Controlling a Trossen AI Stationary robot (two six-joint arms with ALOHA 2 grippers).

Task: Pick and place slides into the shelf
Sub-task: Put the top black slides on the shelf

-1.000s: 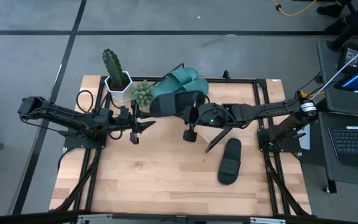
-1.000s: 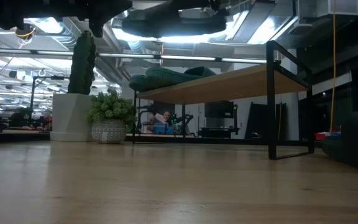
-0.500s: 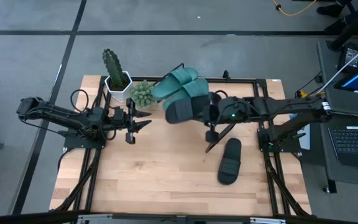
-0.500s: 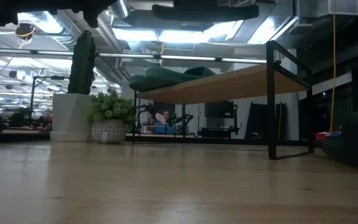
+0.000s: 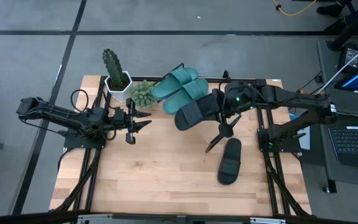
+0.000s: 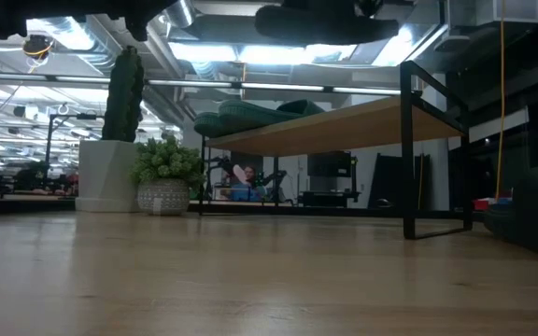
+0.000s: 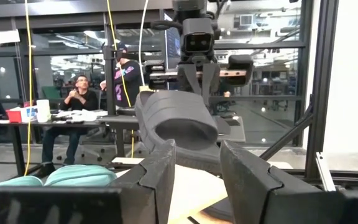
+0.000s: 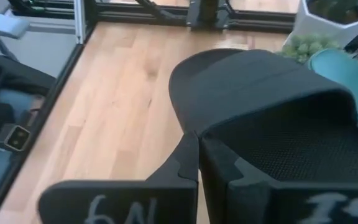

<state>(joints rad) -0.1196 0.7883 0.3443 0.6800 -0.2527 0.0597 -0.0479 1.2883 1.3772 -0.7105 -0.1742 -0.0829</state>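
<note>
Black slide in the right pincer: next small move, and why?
Probably carry it a little farther over the shelf and lower it beside the teal slides. The right pincer is shut on the black slide, held in the air near the teal pair. The second black slide lies on the table; the left pincer waits open at the left.

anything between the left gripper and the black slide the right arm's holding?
Nothing. In the high view only bare tabletop separates the left gripper from the held black slide; the small bushy plant sits off that line.
</note>
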